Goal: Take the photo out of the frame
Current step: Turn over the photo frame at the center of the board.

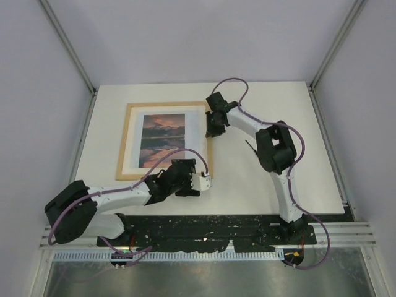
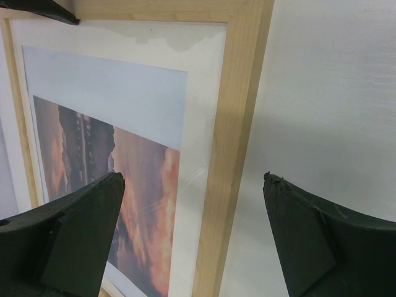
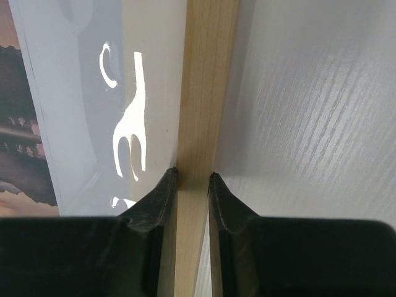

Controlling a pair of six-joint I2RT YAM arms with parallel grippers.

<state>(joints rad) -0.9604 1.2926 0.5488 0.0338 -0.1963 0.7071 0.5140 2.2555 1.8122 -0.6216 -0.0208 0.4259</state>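
The light-wood frame (image 1: 131, 139) lies face up on the white table, left of centre. The sunset-and-lake photo (image 1: 163, 139) shows inside it, ringed by a cream mat (image 1: 197, 142). My right gripper (image 1: 209, 133) is shut on the frame's right rail (image 3: 207, 74), one finger on each side (image 3: 193, 175); the photo's edge (image 3: 37, 124) is at its left. My left gripper (image 1: 209, 180) is open near the frame's lower right corner. It straddles the rail (image 2: 232, 154) without touching it (image 2: 192, 179), one finger over the photo (image 2: 124, 161), the other over the table.
The white table (image 1: 278, 111) stretches to the right of the frame. Enclosure posts (image 1: 68, 49) stand at the back corners. A black base rail (image 1: 204, 226) runs along the near edge. The right gripper's finger tip (image 2: 37, 9) shows in the left wrist view.
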